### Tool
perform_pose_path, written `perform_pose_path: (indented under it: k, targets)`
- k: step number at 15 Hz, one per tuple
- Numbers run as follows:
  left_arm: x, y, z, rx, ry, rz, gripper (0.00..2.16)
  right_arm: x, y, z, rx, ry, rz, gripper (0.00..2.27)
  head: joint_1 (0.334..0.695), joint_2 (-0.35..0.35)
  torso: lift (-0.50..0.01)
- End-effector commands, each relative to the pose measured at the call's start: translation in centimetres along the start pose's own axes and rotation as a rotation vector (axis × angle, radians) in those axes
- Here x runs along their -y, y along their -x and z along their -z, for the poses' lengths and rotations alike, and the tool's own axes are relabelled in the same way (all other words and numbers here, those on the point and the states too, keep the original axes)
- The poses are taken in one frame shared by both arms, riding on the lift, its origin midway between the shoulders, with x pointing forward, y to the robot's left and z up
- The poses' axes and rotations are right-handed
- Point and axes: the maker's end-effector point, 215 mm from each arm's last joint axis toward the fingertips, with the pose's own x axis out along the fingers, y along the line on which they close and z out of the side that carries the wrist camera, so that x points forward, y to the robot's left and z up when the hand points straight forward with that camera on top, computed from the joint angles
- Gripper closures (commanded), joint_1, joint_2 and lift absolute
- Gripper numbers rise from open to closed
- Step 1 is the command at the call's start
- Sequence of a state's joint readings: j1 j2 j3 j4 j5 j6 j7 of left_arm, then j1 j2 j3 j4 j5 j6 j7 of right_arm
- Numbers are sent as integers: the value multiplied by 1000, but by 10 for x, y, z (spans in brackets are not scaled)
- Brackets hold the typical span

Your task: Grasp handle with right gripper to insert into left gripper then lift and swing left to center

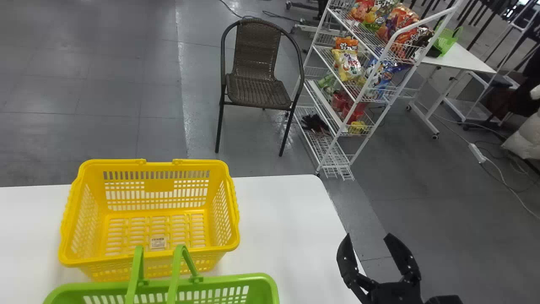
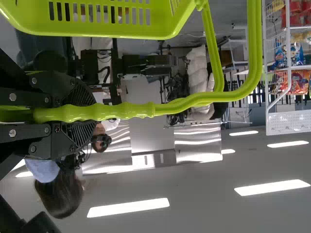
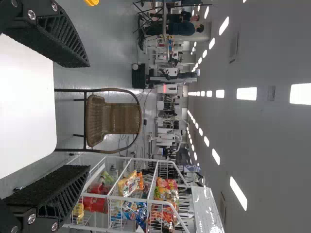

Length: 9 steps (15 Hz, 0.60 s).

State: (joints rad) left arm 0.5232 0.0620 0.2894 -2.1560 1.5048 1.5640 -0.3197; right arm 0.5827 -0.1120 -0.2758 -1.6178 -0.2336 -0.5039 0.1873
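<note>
The left end effector is clamped around the green handles of the green shopping basket, which is at the near side of the head view, in front of the yellow basket. The right end effector is spread wide, with nothing between its tips, near the right edge of the white counter. On the counter sits the yellow basket, a small white label on its floor, the print too fine to read. Farther off, a brown woven armchair stands on the grey floor, and beside it a white wire rack carries brightly printed snack bags.
</note>
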Motion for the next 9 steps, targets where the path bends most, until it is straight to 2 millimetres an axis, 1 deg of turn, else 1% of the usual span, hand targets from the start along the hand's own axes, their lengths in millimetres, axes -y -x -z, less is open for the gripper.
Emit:
perform_pose_path:
  k: [1, 9]
  targets:
    - [-1, 2, 1, -4, 1, -4, 1885, -1, 0, -1, 4, -5, -4, 63, 695, -350, 0]
    - [1, 4, -1, 2, -3, -2, 1885, -4, 1, -1, 6, -13, -5, 63, 695, -350, 0]
